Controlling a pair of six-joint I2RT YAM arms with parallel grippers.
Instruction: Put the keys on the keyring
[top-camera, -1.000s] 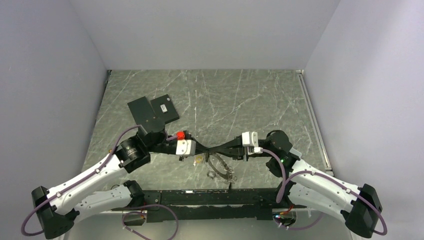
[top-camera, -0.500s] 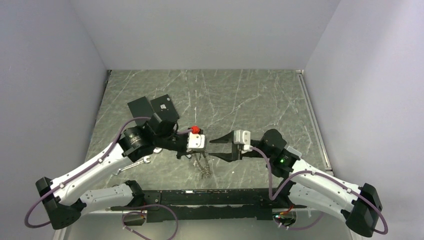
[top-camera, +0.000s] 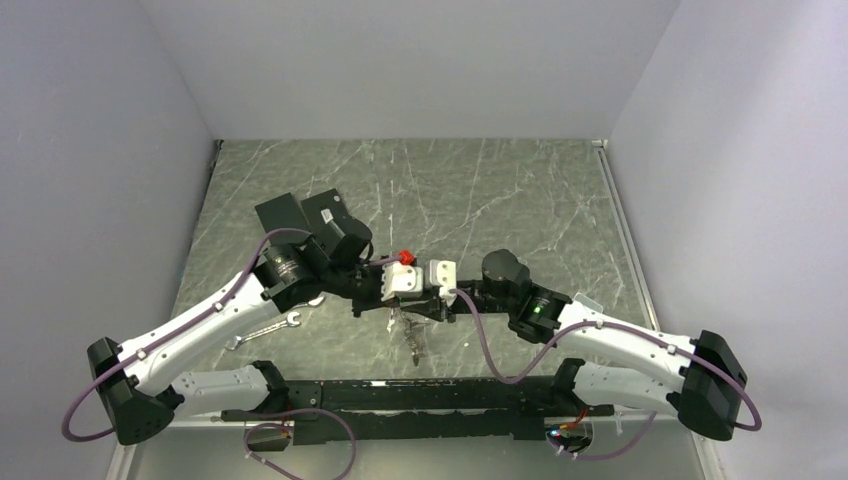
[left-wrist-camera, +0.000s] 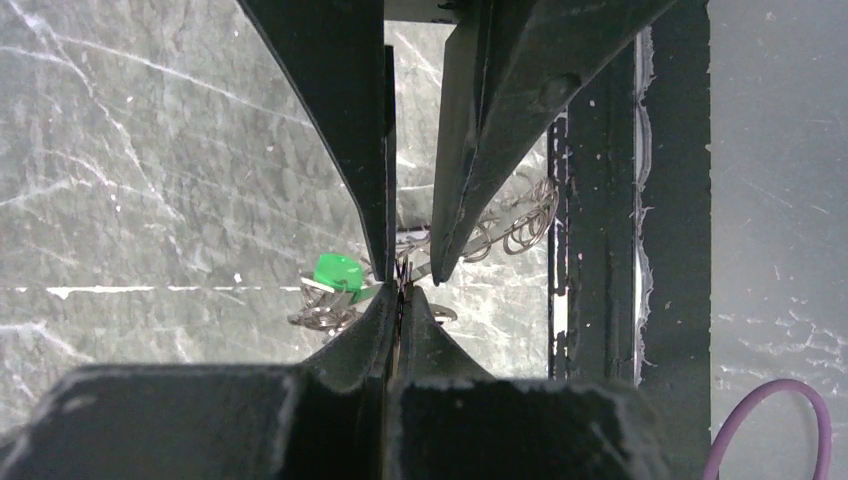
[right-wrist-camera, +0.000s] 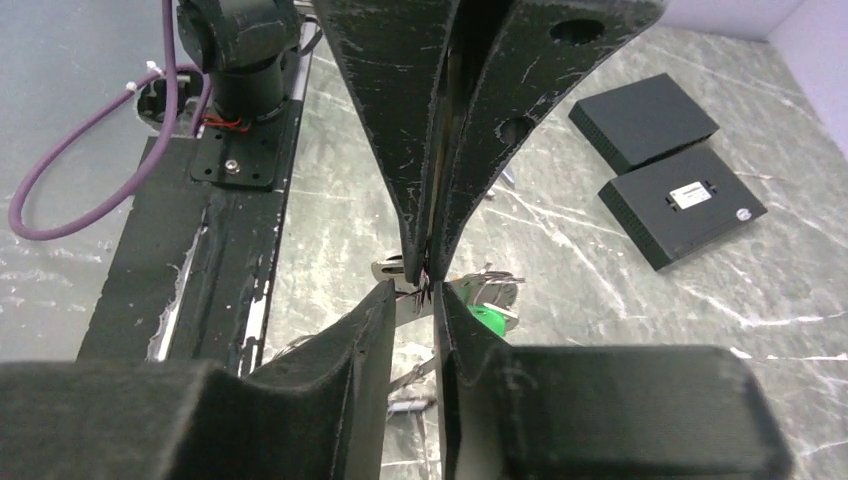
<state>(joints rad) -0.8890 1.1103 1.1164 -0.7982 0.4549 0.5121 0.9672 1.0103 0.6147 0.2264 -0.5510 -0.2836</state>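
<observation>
Progress: threading not finished; ring pinched in mid-air where the two arms meet.

Left gripper (left-wrist-camera: 399, 293) is closed tight on a thin bit of metal at its tips, most likely the keyring (top-camera: 408, 332). Its chain (left-wrist-camera: 520, 212) and green tag (left-wrist-camera: 338, 272) hang below, over the table (top-camera: 500, 200) in front of the arm bases. Right gripper (right-wrist-camera: 415, 288) meets it tip to tip, jaws a little apart astride the left fingertips, clamping nothing that I can see. Cannot single out the keys from the silver tangle under the tag, so the view does not show whether any is already on the ring. Judgement: ring is lifted and presented; feeding keys on remains. Ring looks very thin, nearly hidden by the finger pads.
</observation>
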